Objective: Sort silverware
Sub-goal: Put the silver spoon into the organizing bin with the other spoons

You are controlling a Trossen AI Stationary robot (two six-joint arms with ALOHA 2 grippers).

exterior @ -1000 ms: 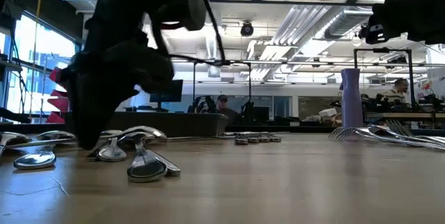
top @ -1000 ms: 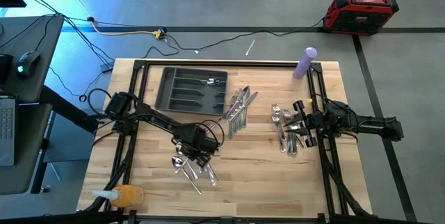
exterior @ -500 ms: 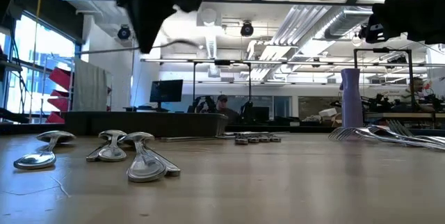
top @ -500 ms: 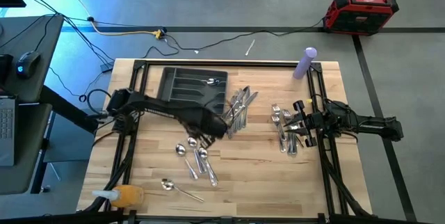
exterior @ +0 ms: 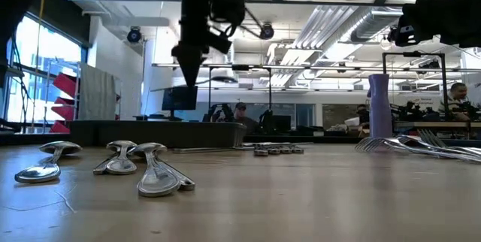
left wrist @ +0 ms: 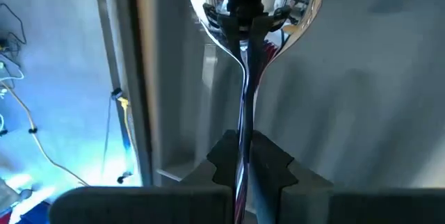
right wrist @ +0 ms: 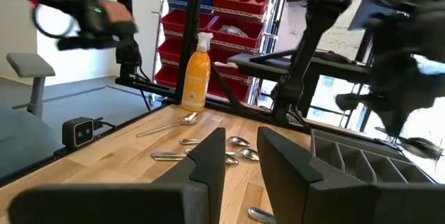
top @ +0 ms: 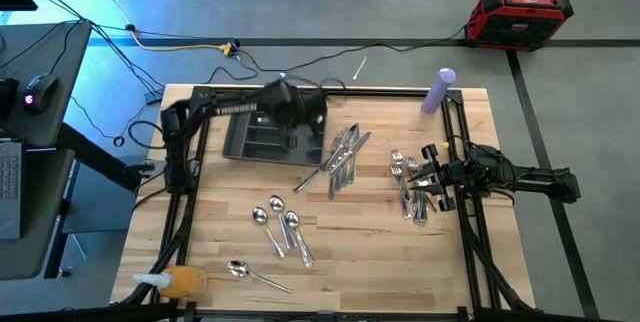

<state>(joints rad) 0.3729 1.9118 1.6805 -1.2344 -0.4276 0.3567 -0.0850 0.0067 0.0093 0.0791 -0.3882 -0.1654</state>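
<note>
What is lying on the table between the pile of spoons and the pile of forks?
Nothing. In the high view, the table is bare wood between the spoons and the forks; the knives sit farther back.

L gripper (top: 300, 122) clamped tight, raised; R gripper (top: 428, 175) parted, hovering.

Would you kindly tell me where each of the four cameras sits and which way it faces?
High view: overhead, straight down on the table; both arms show.
Low view: at tabletop height, level across the spoons; the left arm hangs from above.
Left wrist view: down past shut fingers gripping a spoon over the tray.
Right wrist view: across the table between parted fingers toward an orange bottle.
Shared: the right wrist and high views both show the bottle.
</note>
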